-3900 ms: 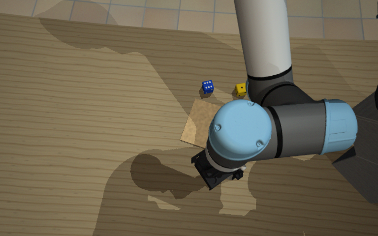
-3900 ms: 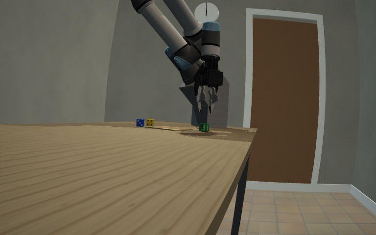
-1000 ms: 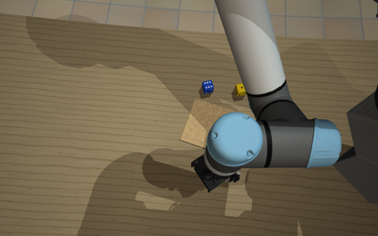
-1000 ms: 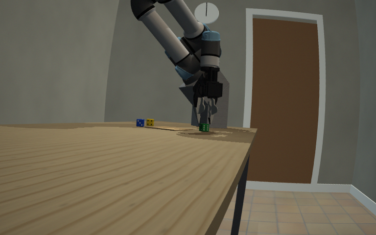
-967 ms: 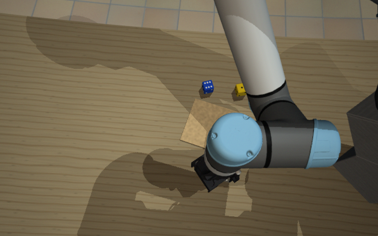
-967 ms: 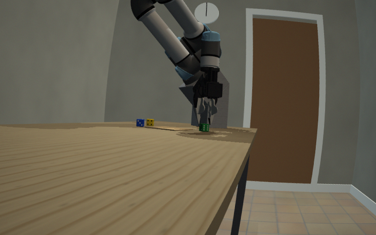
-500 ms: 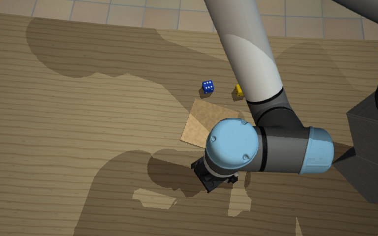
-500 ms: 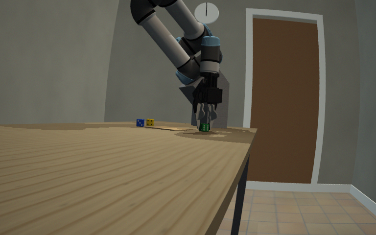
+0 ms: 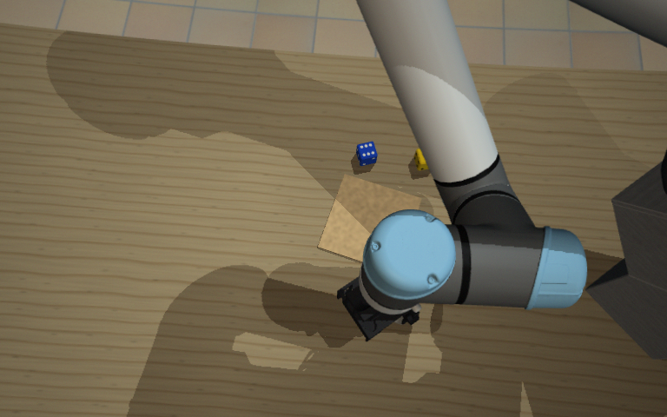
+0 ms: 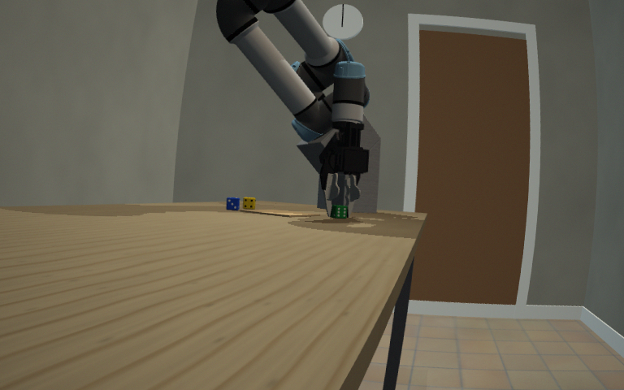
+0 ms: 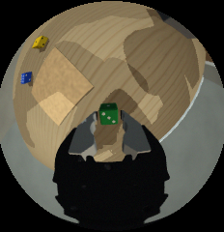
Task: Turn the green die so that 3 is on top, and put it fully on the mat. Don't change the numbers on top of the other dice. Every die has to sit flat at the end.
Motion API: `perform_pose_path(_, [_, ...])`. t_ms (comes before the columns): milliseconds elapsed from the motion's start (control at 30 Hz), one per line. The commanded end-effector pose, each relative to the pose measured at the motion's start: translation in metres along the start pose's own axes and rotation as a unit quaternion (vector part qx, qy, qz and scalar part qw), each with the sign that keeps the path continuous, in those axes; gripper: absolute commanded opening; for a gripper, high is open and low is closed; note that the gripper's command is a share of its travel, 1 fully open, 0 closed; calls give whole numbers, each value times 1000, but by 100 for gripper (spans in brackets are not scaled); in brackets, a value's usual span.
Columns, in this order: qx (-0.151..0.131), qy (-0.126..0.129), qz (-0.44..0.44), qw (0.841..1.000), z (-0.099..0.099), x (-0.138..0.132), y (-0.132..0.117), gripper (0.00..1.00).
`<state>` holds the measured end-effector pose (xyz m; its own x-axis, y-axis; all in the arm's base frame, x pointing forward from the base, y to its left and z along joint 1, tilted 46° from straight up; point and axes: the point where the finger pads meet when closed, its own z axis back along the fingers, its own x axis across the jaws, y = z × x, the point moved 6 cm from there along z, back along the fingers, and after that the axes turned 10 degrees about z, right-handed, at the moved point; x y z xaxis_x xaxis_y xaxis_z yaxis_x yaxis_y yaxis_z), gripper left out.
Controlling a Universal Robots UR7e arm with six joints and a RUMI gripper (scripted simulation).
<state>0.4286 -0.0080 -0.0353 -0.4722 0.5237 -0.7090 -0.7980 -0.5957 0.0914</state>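
Observation:
The green die (image 10: 339, 211) (image 11: 109, 114) sits flat on the wooden table, off the tan mat (image 9: 363, 206) (image 10: 276, 212) (image 11: 59, 79) and a short way from its near corner. Its top face shows white pips. My gripper (image 10: 339, 202) (image 11: 108, 111) points straight down over the die, with its fingertips at the die's two sides near its top. The fingers stand partly open, about a die's width apart, and I see no grip on the die. In the top view the wrist hides both the die and the fingers.
A blue die (image 9: 366, 153) (image 10: 232, 203) (image 11: 26, 77) and a yellow die (image 9: 420, 160) (image 10: 249, 202) (image 11: 40, 42) sit flat just beyond the mat's far edge. The table edge (image 10: 417, 241) runs close to the green die. The robot's dark base (image 9: 657, 258) stands at the right.

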Motion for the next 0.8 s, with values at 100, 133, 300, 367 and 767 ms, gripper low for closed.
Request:
perform_pose_path(100, [0, 0, 0, 1000, 0, 0, 0, 28])
perform_pose_path(133, [0, 0, 0, 1000, 0, 0, 0, 28])
perform_pose_path(300, [0, 0, 0, 1000, 0, 0, 0, 28])
perform_pose_path(367, [0, 0, 0, 1000, 0, 0, 0, 28])
perform_pose_path(767, [0, 0, 0, 1000, 0, 0, 0, 10])
